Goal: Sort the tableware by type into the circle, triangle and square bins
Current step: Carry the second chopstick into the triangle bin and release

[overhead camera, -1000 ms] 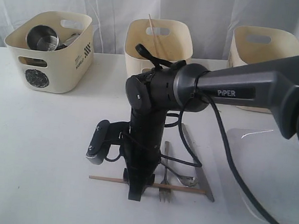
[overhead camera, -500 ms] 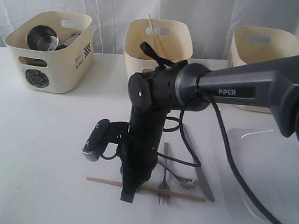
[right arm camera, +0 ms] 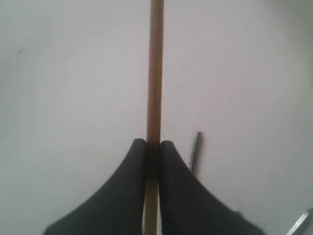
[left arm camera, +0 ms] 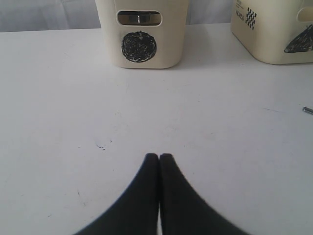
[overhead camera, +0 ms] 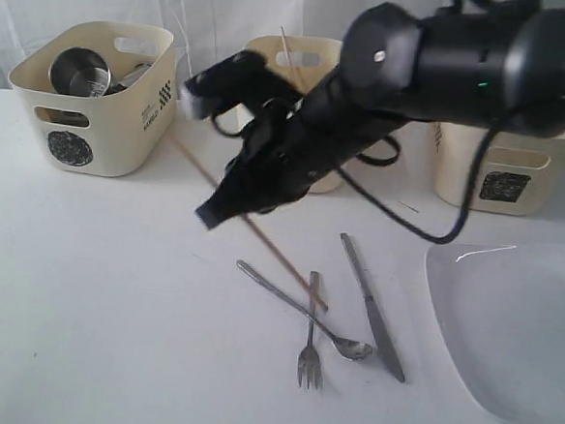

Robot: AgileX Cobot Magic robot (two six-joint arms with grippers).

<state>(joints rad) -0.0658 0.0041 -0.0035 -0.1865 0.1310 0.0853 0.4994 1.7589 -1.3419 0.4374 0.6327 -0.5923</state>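
My right gripper [overhead camera: 212,214] is shut on a wooden chopstick [overhead camera: 284,263], which hangs slanted above the table; in the right wrist view the chopstick [right arm camera: 156,73] runs straight out between the shut fingers of that gripper [right arm camera: 153,143]. A spoon [overhead camera: 295,310], fork [overhead camera: 310,345] and knife [overhead camera: 373,311] lie on the table below. The large white plate [overhead camera: 517,330] sits at the right. The circle bin [overhead camera: 86,111] holds steel vessels [overhead camera: 79,70]. A second chopstick [overhead camera: 291,62] stands in the middle bin [overhead camera: 318,54]. The square bin [overhead camera: 503,179] is at the back right. My left gripper [left arm camera: 159,156] is shut and holds nothing.
The right arm [overhead camera: 448,59] reaches across in front of the middle and right bins. The left wrist view faces the circle bin [left arm camera: 142,34] and a corner of the triangle bin [left arm camera: 279,29] over bare white table [left arm camera: 73,98].
The right gripper has risen from the table with the chopstick and swung up toward the back left. The chopstick, flat on the table before, is now lifted and slanted.
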